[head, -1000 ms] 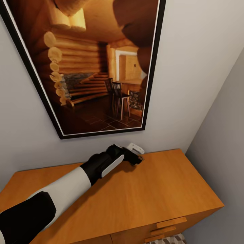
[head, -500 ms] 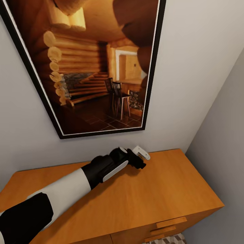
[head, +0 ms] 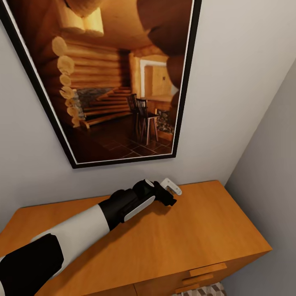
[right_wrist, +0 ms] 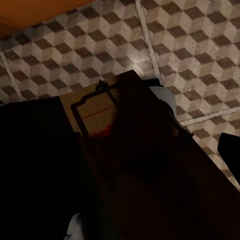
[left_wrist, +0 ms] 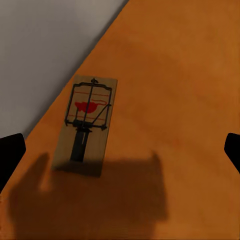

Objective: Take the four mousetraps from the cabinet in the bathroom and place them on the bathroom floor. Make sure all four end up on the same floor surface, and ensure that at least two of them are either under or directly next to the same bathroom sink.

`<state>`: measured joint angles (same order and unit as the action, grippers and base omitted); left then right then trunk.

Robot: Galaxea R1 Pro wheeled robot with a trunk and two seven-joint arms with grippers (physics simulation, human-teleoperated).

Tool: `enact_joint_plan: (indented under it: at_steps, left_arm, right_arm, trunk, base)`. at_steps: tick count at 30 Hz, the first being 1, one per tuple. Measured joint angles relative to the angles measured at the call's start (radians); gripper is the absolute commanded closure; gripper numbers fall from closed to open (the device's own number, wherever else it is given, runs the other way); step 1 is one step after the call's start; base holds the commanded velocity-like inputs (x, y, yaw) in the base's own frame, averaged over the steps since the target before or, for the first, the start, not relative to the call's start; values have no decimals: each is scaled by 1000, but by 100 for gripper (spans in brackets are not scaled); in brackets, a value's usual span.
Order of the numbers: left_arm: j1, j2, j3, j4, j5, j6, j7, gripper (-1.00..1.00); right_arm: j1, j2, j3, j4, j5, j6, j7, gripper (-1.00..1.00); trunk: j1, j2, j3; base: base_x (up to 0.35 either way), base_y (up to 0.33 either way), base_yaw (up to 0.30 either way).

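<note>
the left end effector hovers spread wide over a mousetrap lying flat on the cabinet top near the wall, while the right end effector pinches another mousetrap above the bathroom floor, neither placed yet.

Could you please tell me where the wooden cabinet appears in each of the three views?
Head view: the cabinet spans the lower part.
Left wrist view: its top lies under the mousetrap.
Right wrist view: probably the orange strip beyond the tiled floor.
Shared landmark: grey wall behind it, head and left wrist.
</note>
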<state>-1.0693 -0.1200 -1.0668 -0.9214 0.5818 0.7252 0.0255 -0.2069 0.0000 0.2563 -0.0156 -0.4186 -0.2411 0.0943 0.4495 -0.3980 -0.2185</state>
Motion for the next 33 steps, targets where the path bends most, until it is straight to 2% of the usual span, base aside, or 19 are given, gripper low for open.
enact_joint_plan:
  at_steps: [10, 17, 33]
  left_arm:
    - [0, 9, 4, -4, 0, -1, 0, -100]
    - [0, 29, 5, -52, 0, -1, 0, -100]
    - [0, 34, 3, -70, 0, -1, 0, -100]
  right_arm:
    - [0, 0, 0, 0, 0, 0, 0, 100]
    - [0, 0, 0, 0, 0, 0, 1, 100]
    - [0, 0, 0, 0, 0, 0, 0, 100]
  trunk:
    - [0, 0, -3]
    - [0, 0, -4]
    - [0, 0, -6]
  base:
    - [0, 0, 0]
    - [0, 0, 0]
    - [0, 0, 0]
